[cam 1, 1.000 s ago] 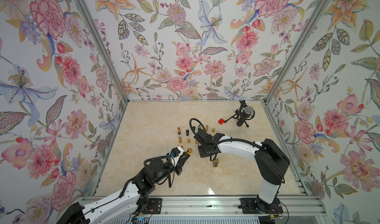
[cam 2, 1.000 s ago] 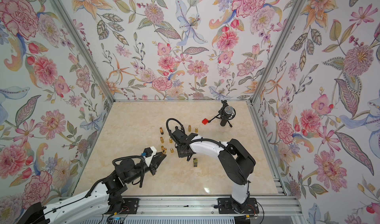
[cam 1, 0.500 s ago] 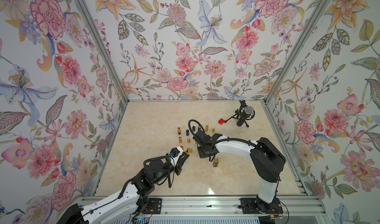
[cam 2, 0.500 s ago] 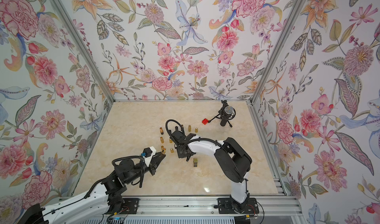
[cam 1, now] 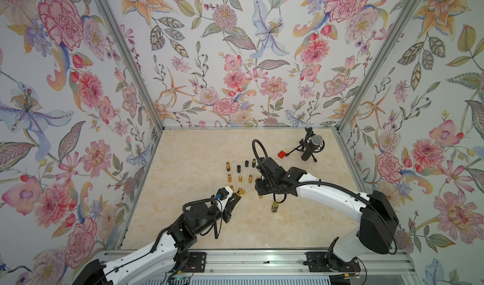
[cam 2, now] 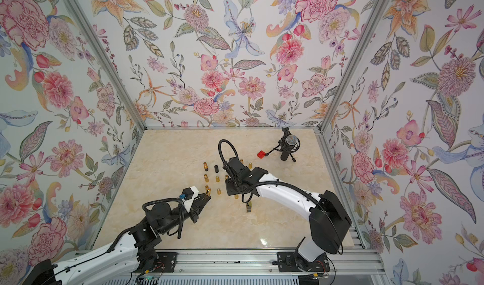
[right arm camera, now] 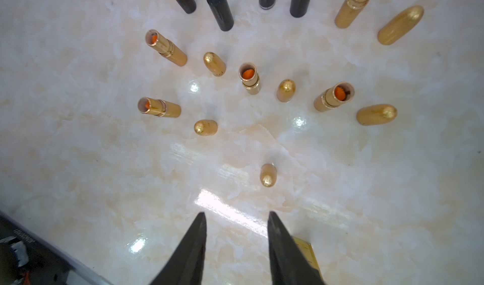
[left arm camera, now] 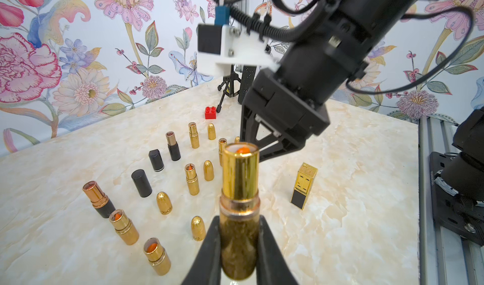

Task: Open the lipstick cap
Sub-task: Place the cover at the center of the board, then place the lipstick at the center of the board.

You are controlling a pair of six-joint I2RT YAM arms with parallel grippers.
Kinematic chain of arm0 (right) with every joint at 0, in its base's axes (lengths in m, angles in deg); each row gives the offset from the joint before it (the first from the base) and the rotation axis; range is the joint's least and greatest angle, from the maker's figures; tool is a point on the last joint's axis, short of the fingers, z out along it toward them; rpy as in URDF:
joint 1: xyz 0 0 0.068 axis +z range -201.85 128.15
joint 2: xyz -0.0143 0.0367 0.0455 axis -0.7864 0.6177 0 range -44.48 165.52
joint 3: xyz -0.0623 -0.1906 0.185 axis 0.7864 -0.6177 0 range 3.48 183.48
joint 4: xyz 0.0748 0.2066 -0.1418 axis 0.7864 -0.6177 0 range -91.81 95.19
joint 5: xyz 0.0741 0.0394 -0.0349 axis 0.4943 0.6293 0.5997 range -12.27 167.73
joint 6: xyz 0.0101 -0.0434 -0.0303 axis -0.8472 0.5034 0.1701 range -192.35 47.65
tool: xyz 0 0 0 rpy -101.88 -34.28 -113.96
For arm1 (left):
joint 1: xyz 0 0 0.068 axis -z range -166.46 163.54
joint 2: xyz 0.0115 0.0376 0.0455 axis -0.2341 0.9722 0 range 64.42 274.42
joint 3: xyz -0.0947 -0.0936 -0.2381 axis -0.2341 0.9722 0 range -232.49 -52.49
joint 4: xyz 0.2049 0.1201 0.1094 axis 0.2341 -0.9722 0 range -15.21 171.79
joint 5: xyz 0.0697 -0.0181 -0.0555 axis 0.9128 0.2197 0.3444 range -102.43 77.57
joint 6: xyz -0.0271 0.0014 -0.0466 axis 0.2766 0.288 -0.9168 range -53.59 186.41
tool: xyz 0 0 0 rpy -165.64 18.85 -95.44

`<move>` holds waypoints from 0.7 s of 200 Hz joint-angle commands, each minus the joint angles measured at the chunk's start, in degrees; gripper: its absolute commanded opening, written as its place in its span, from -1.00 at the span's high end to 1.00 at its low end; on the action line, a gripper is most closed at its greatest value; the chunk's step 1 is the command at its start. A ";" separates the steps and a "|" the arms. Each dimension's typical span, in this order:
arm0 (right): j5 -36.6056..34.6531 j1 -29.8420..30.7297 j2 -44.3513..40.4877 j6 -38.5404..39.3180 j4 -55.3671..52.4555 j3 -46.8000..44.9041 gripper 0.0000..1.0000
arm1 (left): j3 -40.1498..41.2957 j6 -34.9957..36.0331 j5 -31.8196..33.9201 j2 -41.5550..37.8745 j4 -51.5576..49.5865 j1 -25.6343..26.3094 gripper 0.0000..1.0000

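Left gripper [left arm camera: 238, 223]: is clamping the lower barrel of the lipstick [left arm camera: 239, 171], black fingers [left arm camera: 209, 244] pressing on both sides. The lipstick is standing upright in the grip, uncapped, with an orange stick showing inside the gold collar. In a top view the left gripper [cam 1: 237, 195] is holding it at the near edge of the cluster of items.

Right gripper [right arm camera: 236, 214]: released, fingers standing apart, bare table showing in the gap. A gold cap [right arm camera: 268, 175], bullet-shaped, is standing upright on the surface just ahead of the tips, touching neither.

A square lipstick [left arm camera: 303, 185], gold over black, is standing alone beside the right gripper, apart from the rest.

Further out, open lipsticks [right arm camera: 250, 78] are standing in loose rows with bullet caps [right arm camera: 214, 63] beside them. Black caps [right arm camera: 220, 8] are sitting in the row behind.

The table [cam 1: 199, 150] is showing a cream marble pattern, glossy, throwing back bright spots of light in the right wrist view.

Towards the far right corner a red brick [cam 1: 282, 154] is lying near a microphone [cam 1: 311, 146] on a small tripod.

Floral wallpaper [cam 1: 235, 48] is covering three walls joined by metal corner posts. An aluminium rail [cam 1: 262, 260] is carrying both arm bases along the near edge.
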 commanded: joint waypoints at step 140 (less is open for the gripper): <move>18.65 1.74 -10.58 2.19 9.04 -1.31 0.04 | -7.84 0.89 -2.36 14.76 10.95 0.36 0.84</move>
